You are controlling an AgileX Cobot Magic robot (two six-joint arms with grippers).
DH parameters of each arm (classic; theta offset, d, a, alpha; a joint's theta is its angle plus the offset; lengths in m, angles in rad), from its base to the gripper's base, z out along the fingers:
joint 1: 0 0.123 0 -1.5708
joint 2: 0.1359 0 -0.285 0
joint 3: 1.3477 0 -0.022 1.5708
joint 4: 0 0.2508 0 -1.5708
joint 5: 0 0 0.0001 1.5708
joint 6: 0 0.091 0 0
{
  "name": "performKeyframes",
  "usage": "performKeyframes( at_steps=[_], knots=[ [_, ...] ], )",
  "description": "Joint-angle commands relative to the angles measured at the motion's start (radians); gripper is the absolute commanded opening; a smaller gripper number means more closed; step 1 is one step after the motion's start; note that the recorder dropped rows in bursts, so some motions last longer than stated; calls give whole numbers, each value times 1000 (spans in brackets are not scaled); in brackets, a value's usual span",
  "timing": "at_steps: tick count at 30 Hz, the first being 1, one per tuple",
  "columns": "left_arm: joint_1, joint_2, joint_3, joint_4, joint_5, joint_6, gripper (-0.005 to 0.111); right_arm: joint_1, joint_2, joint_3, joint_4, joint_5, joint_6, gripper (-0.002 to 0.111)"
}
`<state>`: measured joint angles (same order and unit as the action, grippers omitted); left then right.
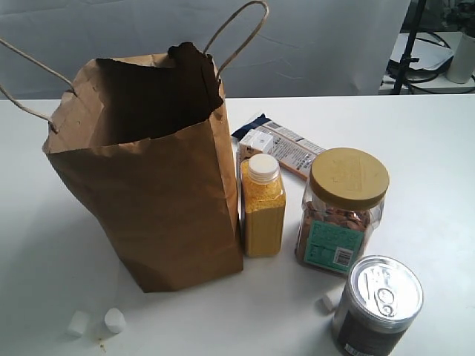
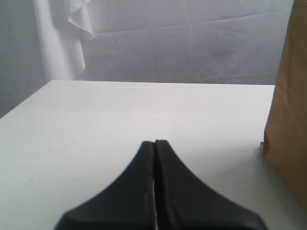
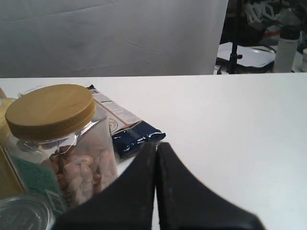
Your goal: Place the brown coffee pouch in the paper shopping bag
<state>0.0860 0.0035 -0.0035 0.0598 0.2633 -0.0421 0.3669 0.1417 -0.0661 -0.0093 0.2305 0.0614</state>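
The left gripper [image 2: 154, 143] has its two black fingers pressed flat together with nothing between them. It hangs well above a bare stretch of the white table [image 2: 120, 110], and the bag [image 2: 288, 120] shows as a brown wall at the edge of that view. The right gripper [image 3: 157, 144] is likewise clamped tight and empty, its tips near the jar [image 3: 57, 139] and the dark blue end of the packet [image 3: 136, 136].

In the exterior view neither gripper shows. Nearest, at the lower right, stands a can [image 1: 378, 304] with a silver pull-tab lid. Three small white lumps [image 1: 113, 320] lie on the table: one just beside the can on its left, and two side by side at the lower left, in front of the bag. Behind the can is the jar, clear, full of pale nuts, with a tan screw lid and a teal label. Left of it a bottle [image 1: 262, 208] of yellow grains with a white cap stands upright, just beside the bag's right side. The bag stands on the left half of the table, mouth open, looking to lean a little leftward, its two cord handles sticking up and out; its inside is dark. The pouch shows in no view, so where it lies cannot be told. Behind the bottle and jar the packet lies flat, close to the bag's far corner. A white backdrop [image 1: 334, 44] hangs beyond the table's far edge
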Motion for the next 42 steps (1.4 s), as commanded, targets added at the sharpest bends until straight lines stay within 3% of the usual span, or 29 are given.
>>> performKeyframes(
  at_steps=[1, 42],
  knots=[
    [4, -3, 4, 4, -4, -3, 0, -8, -78, 58, 3, -63, -48, 0],
    [4, -3, 4, 4, -4, -3, 0, -8, -142, 66, 51, -70, -54, 0]
  ],
)
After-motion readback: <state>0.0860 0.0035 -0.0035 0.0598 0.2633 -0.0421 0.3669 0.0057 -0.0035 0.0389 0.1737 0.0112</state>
